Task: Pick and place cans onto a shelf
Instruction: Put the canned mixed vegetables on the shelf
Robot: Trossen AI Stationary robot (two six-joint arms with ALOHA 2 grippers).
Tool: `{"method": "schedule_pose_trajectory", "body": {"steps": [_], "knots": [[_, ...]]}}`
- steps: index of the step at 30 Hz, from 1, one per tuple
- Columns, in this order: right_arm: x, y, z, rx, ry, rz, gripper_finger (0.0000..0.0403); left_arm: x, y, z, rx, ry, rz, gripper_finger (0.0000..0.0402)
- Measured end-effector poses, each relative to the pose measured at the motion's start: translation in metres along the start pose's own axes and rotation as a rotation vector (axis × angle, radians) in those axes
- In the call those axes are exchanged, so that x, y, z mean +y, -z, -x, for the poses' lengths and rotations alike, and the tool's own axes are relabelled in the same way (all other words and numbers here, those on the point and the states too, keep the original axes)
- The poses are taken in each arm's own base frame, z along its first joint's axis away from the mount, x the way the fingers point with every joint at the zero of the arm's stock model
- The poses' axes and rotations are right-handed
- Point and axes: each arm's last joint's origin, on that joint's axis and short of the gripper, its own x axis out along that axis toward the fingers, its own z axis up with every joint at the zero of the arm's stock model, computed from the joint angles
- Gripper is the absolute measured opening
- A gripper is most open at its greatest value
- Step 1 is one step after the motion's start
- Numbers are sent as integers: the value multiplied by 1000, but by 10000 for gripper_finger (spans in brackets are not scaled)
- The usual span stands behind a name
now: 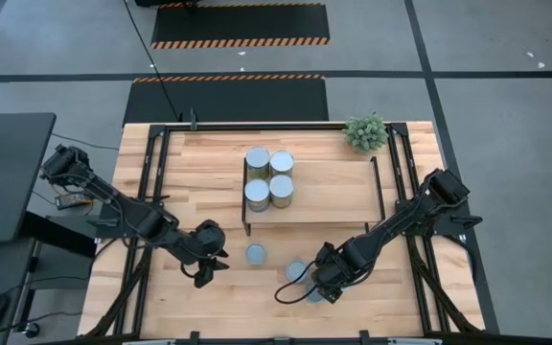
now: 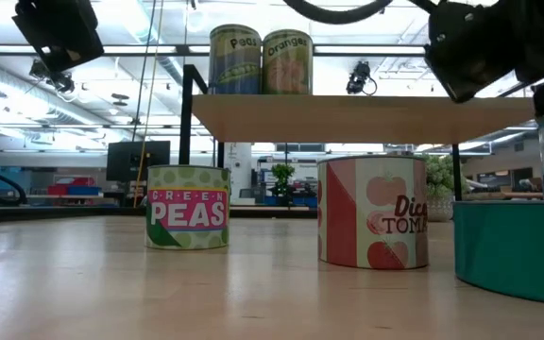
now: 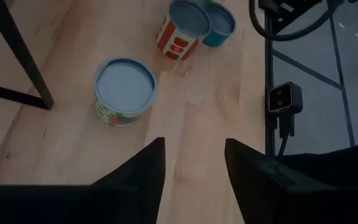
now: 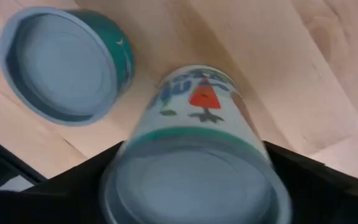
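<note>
A white-labelled can (image 4: 194, 155) is pinched by the right gripper (image 1: 316, 287), bent low in front of the shelf (image 1: 333, 196). The left gripper (image 1: 211, 271) is held half open beside the green peas can (image 1: 256, 254).

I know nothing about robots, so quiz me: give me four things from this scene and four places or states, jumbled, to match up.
1. green peas can
2. white can with teal band
3. small plant
4. left gripper

A. half open, holding nothing
B. clamped between the right gripper's fingers
C. at the table's corner, beside the shelf
D. standing untouched on the table in front of the shelf

Pairs: 1-D, 2-B, 3-C, 4-A.
</note>
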Motion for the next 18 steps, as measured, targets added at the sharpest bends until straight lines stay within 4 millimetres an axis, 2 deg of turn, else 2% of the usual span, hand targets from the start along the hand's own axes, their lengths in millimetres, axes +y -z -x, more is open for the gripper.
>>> {"method": "schedule_pose_trajectory", "body": {"steps": [4, 9, 13, 18], "knots": [[0, -1, -1, -17, -6, 31, 317, 2, -2, -1, -6, -8, 8, 172], [5, -1, 7, -16, -11, 195, 291, 3, -3, -1, -8, -10, 8, 172], [12, 0, 26, -16, 13, 348, 291, 3, -3, -1, -8, -10, 8, 172], [18, 0, 66, -42, 93, 536, 297, 3, -3, -1, -8, -9, 8, 172]]}}
